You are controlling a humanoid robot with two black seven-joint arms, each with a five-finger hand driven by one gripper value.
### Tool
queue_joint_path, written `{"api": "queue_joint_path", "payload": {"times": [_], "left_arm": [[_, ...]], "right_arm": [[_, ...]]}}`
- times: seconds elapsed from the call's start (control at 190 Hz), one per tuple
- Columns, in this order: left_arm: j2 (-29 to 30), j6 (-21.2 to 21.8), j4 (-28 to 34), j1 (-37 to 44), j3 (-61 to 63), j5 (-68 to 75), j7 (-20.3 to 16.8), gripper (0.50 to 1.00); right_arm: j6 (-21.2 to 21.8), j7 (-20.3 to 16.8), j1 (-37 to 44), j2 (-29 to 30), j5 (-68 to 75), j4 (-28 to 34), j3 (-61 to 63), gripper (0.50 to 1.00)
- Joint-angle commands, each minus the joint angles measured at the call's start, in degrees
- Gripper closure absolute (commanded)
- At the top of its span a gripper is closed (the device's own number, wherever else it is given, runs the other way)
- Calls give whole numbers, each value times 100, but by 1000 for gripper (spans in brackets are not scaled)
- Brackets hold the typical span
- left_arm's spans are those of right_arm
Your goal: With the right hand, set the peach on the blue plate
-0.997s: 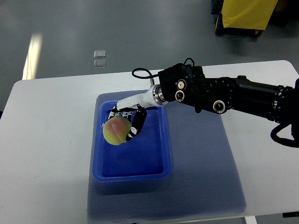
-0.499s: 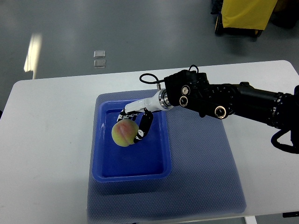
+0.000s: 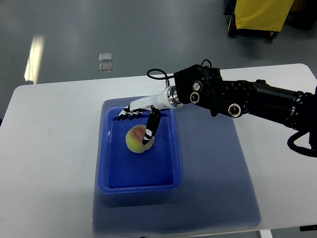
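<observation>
Inside the blue plate (image 3: 168, 171), near its middle, the peach (image 3: 137, 141) sat on the floor. On my right hand (image 3: 141, 118) the fingers (image 3: 127, 112) were spread, the thumb touching the fruit. I judged lifting straight up best, so nothing nudged it.

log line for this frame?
right hand: open, over plate | peach: in blue plate, thumb touching | left: unseen

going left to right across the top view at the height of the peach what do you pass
bare white table top → left wall of the blue rectangular plastic plate → round yellow-pink peach → plate's right wall → blue-grey textured mat → table again
</observation>
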Motion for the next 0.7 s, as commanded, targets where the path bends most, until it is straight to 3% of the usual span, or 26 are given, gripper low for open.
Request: {"api": "queue_joint_path", "payload": {"times": [0.0, 0.121, 0.131, 0.173, 0.283, 0.336, 0.341, 0.352, 0.472, 0.478, 0.551, 0.677, 0.693], "left_arm": [[0, 0, 0, 0, 0, 1, 1, 500], [0, 0, -9, 0, 0, 10, 1, 500], [0, 0, -9, 0, 0, 10, 1, 500], [0, 0, -9, 0, 0, 10, 1, 500], [0, 0, -36, 0, 0, 18, 1, 500], [0, 0, -36, 0, 0, 18, 1, 500], [0, 0, -53, 0, 0, 27, 1, 500], [0, 0, -53, 0, 0, 27, 1, 500], [0, 0, -62, 0, 0, 36, 1, 500], [0, 0, -71, 0, 0, 36, 1, 500], [0, 0, -71, 0, 0, 36, 1, 500], [0, 0, -62, -9, 0, 36, 1, 500], [0, 0, -62, 0, 0, 45, 1, 500]], "right_arm": [[131, 6, 143, -393, 177, 109, 530, 572], [289, 6, 125, -771, 423, 215, 970, 574], [315, 6, 37, -1069, 721, 311, 1470, 574], [315, 15, -42, -1210, 889, 329, 1752, 574], [280, 76, -894, -1483, 1661, 329, 3139, 574], [280, 76, -894, -1483, 1662, 329, 3141, 574], [280, 146, -1330, -1448, 2054, 320, 3889, 574], [272, 155, -1421, -1430, 2136, 320, 4044, 574], [236, 173, -1984, -1333, 2568, 276, 4802, 574], [149, 182, -2289, -1229, 2846, 259, 5132, 574], [-71, 234, -2766, -982, 3472, 180, 5706, 574], [-335, 349, -3074, -771, 4211, -23, 6199, 574], [-405, 454, -3223, -701, 4615, -321, 6375, 572]]}}
